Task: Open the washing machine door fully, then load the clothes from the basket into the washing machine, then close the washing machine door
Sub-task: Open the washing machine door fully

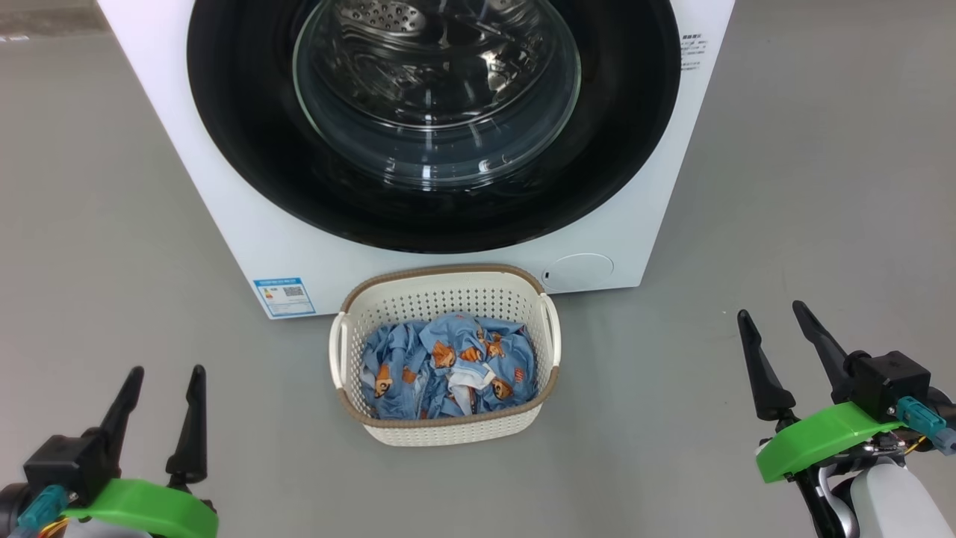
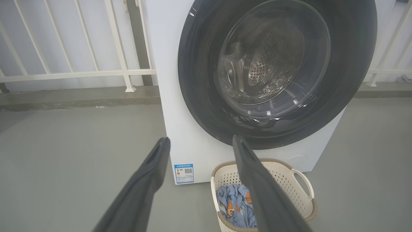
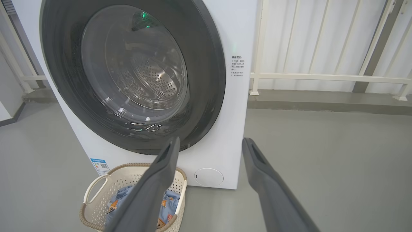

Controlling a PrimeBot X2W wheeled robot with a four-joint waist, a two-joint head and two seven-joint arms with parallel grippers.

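The white washing machine (image 1: 246, 224) stands ahead with its round black-rimmed door (image 1: 433, 217) shut flat against the front; the steel drum shows through the glass. Right in front of it on the floor sits the cream basket (image 1: 448, 430), holding the light blue bear-print clothes (image 1: 448, 366). My left gripper (image 1: 166, 381) is open at the lower left, well clear of the basket. My right gripper (image 1: 773, 315) is open at the lower right, also clear. The left wrist view shows the door (image 2: 199, 96), basket (image 2: 289, 180) and clothes (image 2: 233, 203); the right wrist view shows the door (image 3: 209, 80), basket (image 3: 96, 209) and clothes (image 3: 167, 201).
Grey floor (image 1: 747, 224) spreads on both sides of the machine. White railings (image 2: 80, 74) run behind it on a raised kerb, and more railing (image 3: 322, 77) stands to the other side. A blue label sticker (image 1: 284, 296) marks the machine's lower front corner.
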